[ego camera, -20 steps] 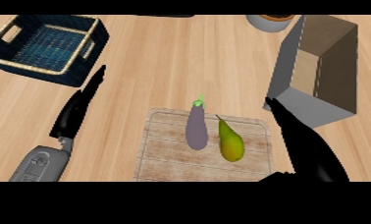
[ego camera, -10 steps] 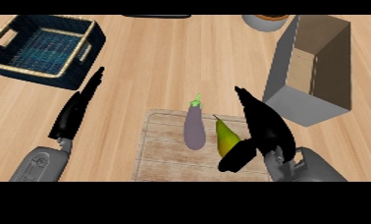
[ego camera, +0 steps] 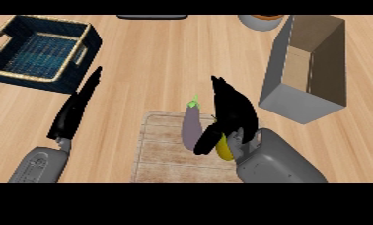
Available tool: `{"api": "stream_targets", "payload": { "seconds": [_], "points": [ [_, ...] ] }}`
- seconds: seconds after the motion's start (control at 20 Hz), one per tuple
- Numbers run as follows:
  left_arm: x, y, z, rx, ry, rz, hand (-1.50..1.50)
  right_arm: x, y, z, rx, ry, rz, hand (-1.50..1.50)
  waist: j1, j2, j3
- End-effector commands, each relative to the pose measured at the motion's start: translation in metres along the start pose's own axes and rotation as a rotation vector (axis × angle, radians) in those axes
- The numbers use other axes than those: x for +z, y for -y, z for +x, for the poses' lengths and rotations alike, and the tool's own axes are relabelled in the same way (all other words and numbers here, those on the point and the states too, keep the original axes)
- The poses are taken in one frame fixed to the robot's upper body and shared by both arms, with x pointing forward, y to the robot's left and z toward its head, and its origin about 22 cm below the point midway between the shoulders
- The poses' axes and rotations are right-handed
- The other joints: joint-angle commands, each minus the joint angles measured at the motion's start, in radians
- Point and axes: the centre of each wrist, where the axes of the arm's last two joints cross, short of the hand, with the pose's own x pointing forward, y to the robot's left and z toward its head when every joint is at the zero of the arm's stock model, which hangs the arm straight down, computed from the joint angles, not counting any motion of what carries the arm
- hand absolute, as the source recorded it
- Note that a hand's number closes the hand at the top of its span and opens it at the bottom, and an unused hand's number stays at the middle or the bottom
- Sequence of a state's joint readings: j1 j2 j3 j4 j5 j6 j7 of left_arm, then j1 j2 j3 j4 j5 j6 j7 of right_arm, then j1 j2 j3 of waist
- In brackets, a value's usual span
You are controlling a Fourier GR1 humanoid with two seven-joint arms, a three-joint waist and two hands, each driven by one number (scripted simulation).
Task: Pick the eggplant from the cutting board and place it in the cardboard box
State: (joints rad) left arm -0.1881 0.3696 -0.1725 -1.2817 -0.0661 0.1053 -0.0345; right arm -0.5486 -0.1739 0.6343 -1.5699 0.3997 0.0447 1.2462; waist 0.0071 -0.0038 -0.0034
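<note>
Purple eggplant [ego camera: 191, 128]: one, lying on the wooden cutting board [ego camera: 160, 156], stem end pointing away from me. My right hand [ego camera: 235, 108] hangs over the board just right of it, fingers stretched nearly straight and thumb angled down beside its near end; I cannot tell if they touch, and nothing is gripped. One yellow fruit [ego camera: 224, 150], mostly hidden under that hand. One cardboard box [ego camera: 280, 76], open, at the right. One blue basket [ego camera: 44, 82], far left. My left hand [ego camera: 76, 108] rests open at the left. Since half a second ago the right hand has moved left toward the eggplant, which has not shifted
</note>
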Motion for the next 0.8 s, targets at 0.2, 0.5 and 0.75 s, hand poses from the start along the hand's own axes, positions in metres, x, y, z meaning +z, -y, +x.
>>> {"api": "stream_targets", "payload": {
  "seconds": [0.2, 0.5, 0.75],
  "points": [
    [0.001, -0.004, 0.004, 0.017, 0.013, 0.004, 0.0, -0.009, -0.022, 0.033, 0.067, -0.221, 0.057, -1.5, -0.001, 0.003, 0.002],
    [0.0, 0.015, -0.004, -0.001, 0.004, 0.009, 0.0, -0.017, -0.025, 0.044, 0.088, -0.245, 0.081, -1.5, -0.002, 0.005, 0.002],
    [0.011, 0.015, 0.006, -0.007, 0.009, -0.016, 0.0, -0.027, -0.035, 0.035, 0.089, -0.261, 0.078, -1.5, 0.003, 0.001, 0.003]
  ]
}}
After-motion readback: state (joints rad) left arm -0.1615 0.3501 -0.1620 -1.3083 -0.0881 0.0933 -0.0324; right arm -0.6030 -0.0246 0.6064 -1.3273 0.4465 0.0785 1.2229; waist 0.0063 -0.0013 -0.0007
